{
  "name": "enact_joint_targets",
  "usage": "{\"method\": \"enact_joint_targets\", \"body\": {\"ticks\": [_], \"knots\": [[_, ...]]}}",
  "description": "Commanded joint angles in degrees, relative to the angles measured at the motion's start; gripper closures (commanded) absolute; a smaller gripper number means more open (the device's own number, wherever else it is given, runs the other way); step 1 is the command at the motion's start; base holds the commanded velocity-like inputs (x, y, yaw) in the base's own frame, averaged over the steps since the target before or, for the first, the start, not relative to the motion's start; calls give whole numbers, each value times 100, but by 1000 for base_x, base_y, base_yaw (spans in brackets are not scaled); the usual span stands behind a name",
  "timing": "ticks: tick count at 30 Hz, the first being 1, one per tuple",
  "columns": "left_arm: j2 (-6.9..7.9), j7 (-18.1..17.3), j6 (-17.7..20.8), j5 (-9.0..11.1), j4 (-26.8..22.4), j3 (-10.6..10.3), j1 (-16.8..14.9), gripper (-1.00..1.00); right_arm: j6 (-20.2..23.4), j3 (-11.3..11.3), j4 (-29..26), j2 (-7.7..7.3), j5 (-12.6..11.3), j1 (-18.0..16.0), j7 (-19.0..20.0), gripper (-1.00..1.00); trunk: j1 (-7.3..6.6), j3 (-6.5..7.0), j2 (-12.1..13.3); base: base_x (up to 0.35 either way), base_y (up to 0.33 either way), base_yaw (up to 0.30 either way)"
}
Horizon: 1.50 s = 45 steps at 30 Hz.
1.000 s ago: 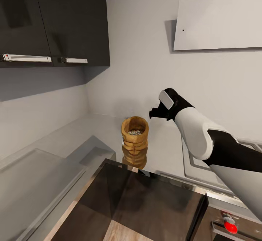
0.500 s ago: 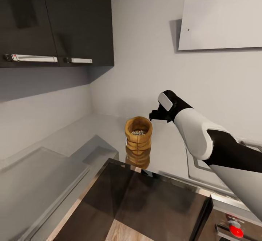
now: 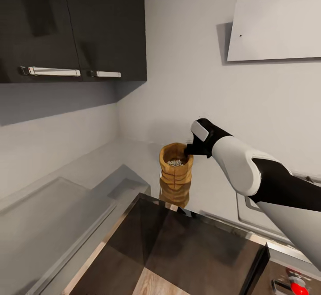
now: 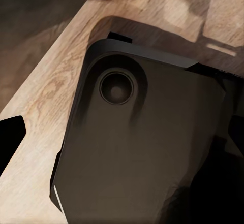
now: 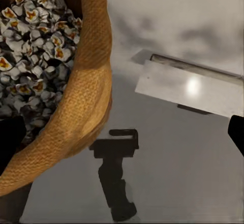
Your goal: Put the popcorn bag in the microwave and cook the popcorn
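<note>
Step in hand: the pick-up, first of the task, judged not yet done.

Popcorn bag [image 3: 176,174]: upright on the countertop [image 3: 133,161], near the back wall, mouth open, pale kernels inside.

Right gripper [image 3: 189,149]: at the bag's rolled rim, on the side nearest your right arm. From the head view you cannot tell how far the jaws are parted. The right wrist view shows one dark fingertip [image 5: 10,140] over the bag's mouth and the other [image 5: 236,132] out over bare counter, so the jaws stand wide with the bag wall between them, not gripping.

Next move, as a judgement: lower a little so the fingers straddle the rim, close on the wall, then lift straight. The paper looks soft and may crumple or tip, spilling kernels.

Left gripper: jaw state cannot be told. The left wrist view gives a dark robot part over wooden floor [image 4: 46,97].

View differences: the right wrist view alone gives the kernels [image 5: 30,51] up close and the gripper's reflection on the glossy slab. The head view alone gives the bag's full height, the dark upper cabinets [image 3: 71,23] and the arm's approach.
</note>
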Motion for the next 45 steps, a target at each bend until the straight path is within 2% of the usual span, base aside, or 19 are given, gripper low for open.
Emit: {"method": "enact_joint_targets", "body": {"ticks": [1, 21, 30, 39, 45], "knots": [[-2, 4, -8, -8, -7, 43, 1, -100, -8, -12, 39, 2, -51, -3, -70, -100, 0, -6, -4, 0, 0, 0], [-2, 1, -12, -8, -7, 43, 1, -100, -14, -59, 17, 2, -106, -4, 130, -100, 0, -6, -4, 0, 0, 0], [-2, 0, -12, -11, -7, 43, 1, -100, -38, -59, 75, 2, -97, -4, 141, -100, 0, -6, -4, 0, 0, 127], [-2, -2, -12, -15, -7, 43, 1, -100, -789, -42, 160, 2, -11, 30, 95, -100, 0, -6, -4, 0, 0, 4], [-2, -2, -12, -16, -7, 43, 1, -100, -931, -28, 165, 2, -36, 39, 106, -100, 0, -6, -4, 0, 0, 0]]}}
